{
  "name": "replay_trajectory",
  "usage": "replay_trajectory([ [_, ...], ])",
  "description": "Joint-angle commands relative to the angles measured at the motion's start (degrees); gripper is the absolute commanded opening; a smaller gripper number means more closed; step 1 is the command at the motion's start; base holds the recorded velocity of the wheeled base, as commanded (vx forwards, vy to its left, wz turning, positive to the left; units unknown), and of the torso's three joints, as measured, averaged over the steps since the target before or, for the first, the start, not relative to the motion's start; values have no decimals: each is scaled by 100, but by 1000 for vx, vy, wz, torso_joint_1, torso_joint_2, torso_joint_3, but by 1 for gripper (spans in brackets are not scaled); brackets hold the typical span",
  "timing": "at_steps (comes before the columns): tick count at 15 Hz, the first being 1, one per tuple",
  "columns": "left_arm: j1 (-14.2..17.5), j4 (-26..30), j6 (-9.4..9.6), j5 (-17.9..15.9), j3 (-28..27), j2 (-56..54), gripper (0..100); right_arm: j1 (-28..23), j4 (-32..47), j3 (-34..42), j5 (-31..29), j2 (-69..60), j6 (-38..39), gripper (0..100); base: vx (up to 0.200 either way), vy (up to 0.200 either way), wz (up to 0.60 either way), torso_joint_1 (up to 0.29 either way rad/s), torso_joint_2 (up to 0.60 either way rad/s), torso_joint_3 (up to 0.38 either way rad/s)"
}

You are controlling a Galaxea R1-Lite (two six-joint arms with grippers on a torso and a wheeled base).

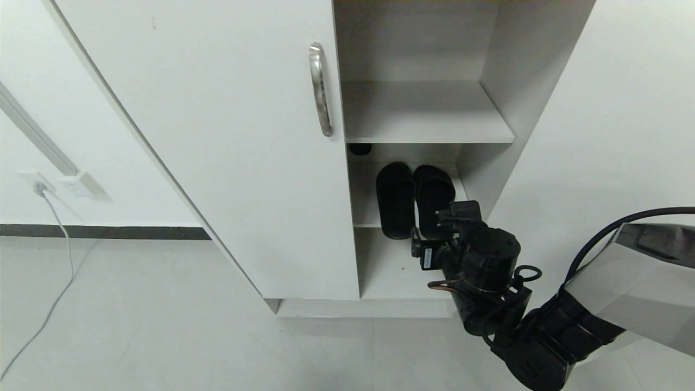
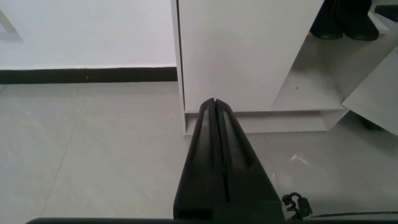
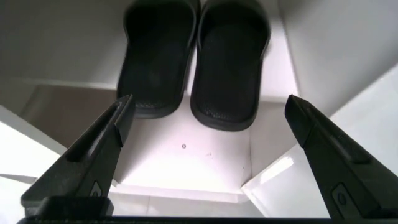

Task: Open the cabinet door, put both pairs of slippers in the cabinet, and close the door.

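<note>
The right claw [image 1: 455,216] hangs released, its two fingers [image 3: 102,140] spread wide with nothing between them, just in front of the pair of black slippers [image 1: 415,198]. Straight ahead of this claw the slippers lie side by side, touching along their inner edges, on the middle shelf [image 1: 365,195] of the cabinet. Their near ends reach a little past the shelf's front edge toward the fingers. Seen from the right wrist, the one slipper [image 3: 158,56] and the other slipper [image 3: 230,62] sit beyond the gap between the fingers, apart from both. Above the claw is the upper shelf [image 1: 423,111], and below it the bottom compartment [image 1: 391,266]. To the claw's right stands the open door [image 1: 597,108], swung out. To its left is the closed door [image 1: 228,136] with its metal handle [image 1: 320,89]. The left claw [image 2: 214,104] is clenched, fingers pressed flat together on nothing, held over the floor tiles [image 2: 93,149] and aimed at the foot of the closed door. Well to the left of both claws, a wall socket [image 1: 38,187] has a cable [image 1: 59,282] trailing down from it.
</note>
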Motion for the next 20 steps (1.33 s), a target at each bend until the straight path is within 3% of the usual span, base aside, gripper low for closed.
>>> replay_trajectory([
  [1,0,-1,2,-6,0,0,0,2,-3,-1,-1,7,-1,100,0,0,0,2,-7,198],
  [11,0,-10,-7,3,0,9,0,2,-3,43,-1,51,7,100,0,0,0,2,0,192],
  [20,0,-10,-7,3,0,0,0,29,-91,465,421,-160,-10,100,0,0,0,1,0,6],
])
